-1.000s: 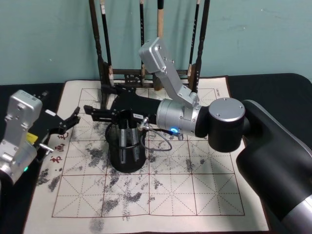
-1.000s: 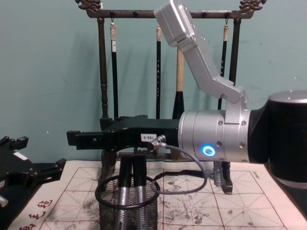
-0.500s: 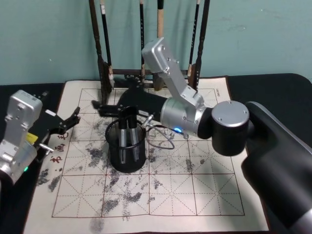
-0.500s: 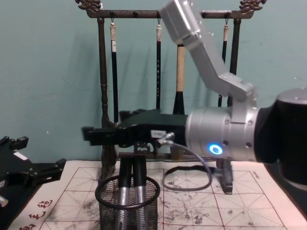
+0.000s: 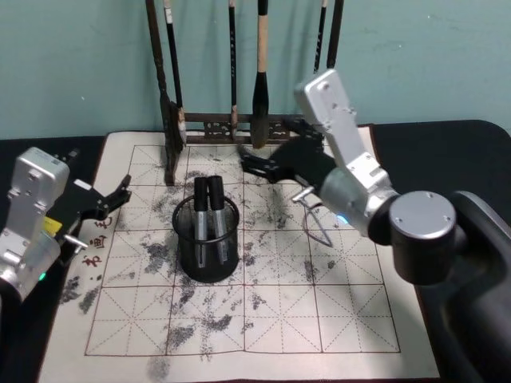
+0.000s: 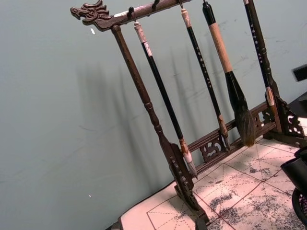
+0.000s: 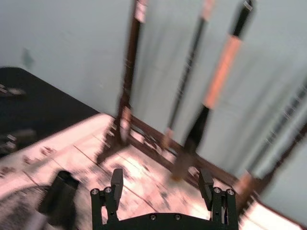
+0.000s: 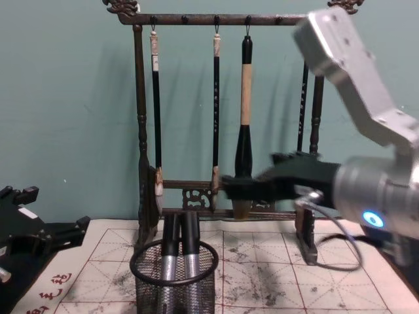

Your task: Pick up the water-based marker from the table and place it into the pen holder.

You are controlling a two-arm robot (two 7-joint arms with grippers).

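Markers, two of them [image 5: 207, 209], stand side by side inside the pen holder [image 5: 206, 267], black caps up. I cannot tell which one is the water-based marker. The black mesh cup sits on the white paper mat [image 5: 319, 319] with red squares and grey ink smudges.

Far on the left, the left gripper [image 5: 120, 194] rests at the edge of the mat, well apart from the cup. Its black fingers are spread open and hold nothing.

Behind the cup stands the dark wooden brush rack [image 8: 141, 131], with long brushes [image 8: 243, 118] hanging from its top bar.

To the right, the right gripper [image 5: 254, 165] hangs in the air near the rack, up and away from the cup. Its two fingers [image 7: 116, 179] are wide apart and nothing is between them.
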